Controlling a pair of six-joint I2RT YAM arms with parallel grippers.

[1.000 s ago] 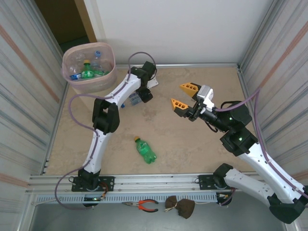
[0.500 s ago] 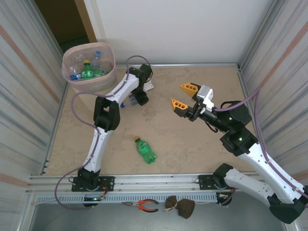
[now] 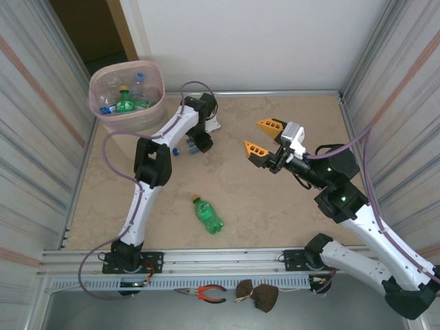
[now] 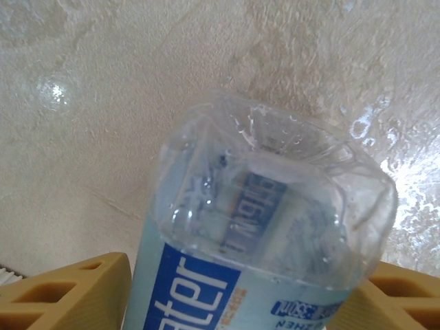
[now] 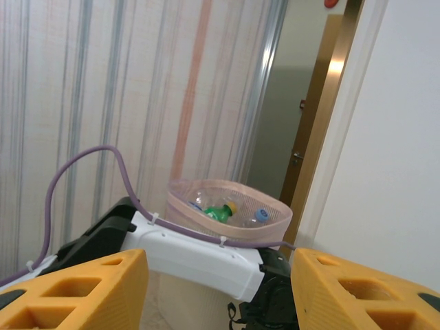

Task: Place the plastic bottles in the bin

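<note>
A clear water bottle [image 4: 261,227] with a blue label lies on the table between my left gripper's [image 4: 240,302] yellow fingers [image 4: 69,292], which are closing in on both of its sides. From above, that gripper [image 3: 194,143] is down on the bottle [image 3: 181,148] just right of the bin [image 3: 148,113]. The bin is beige with a pink liner and holds several bottles, a green one among them. A green soda bottle [image 3: 207,214] lies alone near the table's front. My right gripper [image 3: 265,137] hangs open and empty over the table's middle, facing the bin [image 5: 206,221].
Striped curtain-like walls close in the table on the left and right, and a white wall stands at the back. Pliers [image 3: 204,293] and a brown object [image 3: 258,295] lie on the ledge in front of the arm bases. The left arm's purple cable loops above its wrist.
My left gripper has shifted slightly left and down onto the water bottle, and its fingers are closing in around it. The right arm and the green bottle have not moved.
</note>
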